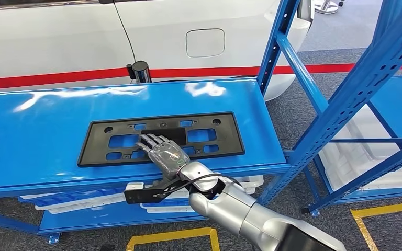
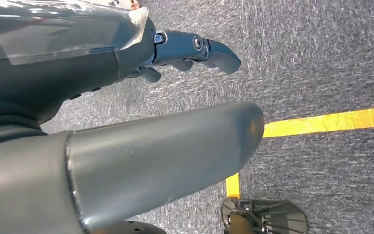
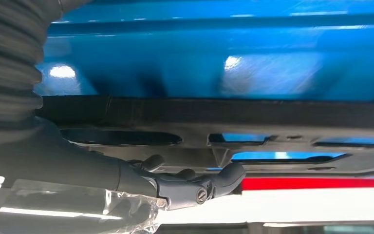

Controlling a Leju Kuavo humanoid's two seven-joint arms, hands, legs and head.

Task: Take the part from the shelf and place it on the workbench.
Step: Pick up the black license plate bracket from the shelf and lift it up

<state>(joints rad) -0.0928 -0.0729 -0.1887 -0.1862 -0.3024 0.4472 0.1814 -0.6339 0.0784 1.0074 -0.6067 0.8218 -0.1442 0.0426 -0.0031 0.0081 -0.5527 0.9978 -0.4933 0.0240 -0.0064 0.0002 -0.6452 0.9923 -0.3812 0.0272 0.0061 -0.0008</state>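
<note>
The part (image 1: 159, 138) was tilted up off the blue shelf (image 1: 42, 141), held in the right hand (image 1: 163, 151); carrying remained.

Blue upright (image 1: 277, 42) right of part (image 1: 159, 137)

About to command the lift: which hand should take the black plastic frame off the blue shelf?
Right. The right hand already holds the black plastic frame, tilted up off the blue shelf. The left hand hangs over grey floor.
</note>
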